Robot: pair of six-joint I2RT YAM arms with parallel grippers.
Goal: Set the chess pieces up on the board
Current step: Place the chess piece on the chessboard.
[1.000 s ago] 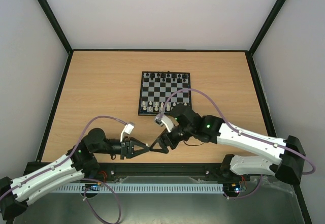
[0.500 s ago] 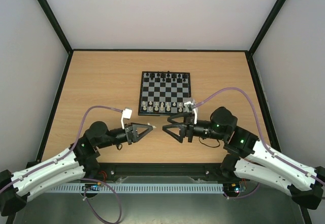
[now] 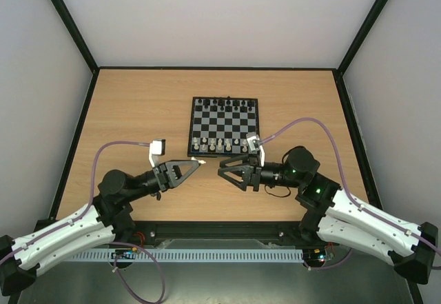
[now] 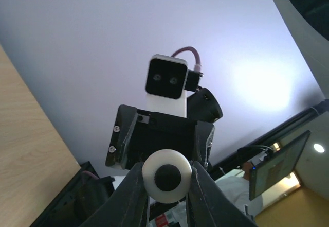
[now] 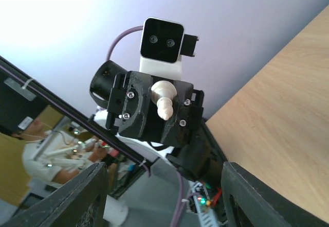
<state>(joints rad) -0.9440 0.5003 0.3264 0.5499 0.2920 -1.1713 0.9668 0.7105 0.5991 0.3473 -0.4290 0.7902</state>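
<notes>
A: Where is the board (image 3: 224, 121)?

B: On the tabletop (image 3: 138, 111), about midway between the left and right edges and nearer the far edge than the near one. It lies square to the edges.

A: What stands on it?

B: Black pieces (image 3: 226, 102) line its far edge. White pieces (image 3: 219, 143) stand in its near rows. From above they are too small to tell which kind is which.

A: And the left hand (image 3: 196, 163)?

B: It is closed on one white piece (image 4: 166, 176), gripped between the two fingertips. Its own camera looks straight at the round base with the dark disc in the middle. The piece lies sideways, its top pointing away from the left wrist toward the right hand (image 3: 223, 173).

A: What kind of piece?

B: I cannot tell. The right wrist camera shows a cream knobbed shape sticking out from the left fingertips, nothing clearer.

A: The right hand, then?

B: Its jaws are wide and hold nothing. In its own view the fingers (image 5: 77, 196) sit far apart at the lower corners, with the left hand framed between them.

A: How do the two hands stand to each other?

B: Tip to tip, facing, close but apart. Both are over the bare strip of tabletop just in front of the board's near edge, the left hand off the board's near-left corner.
</notes>
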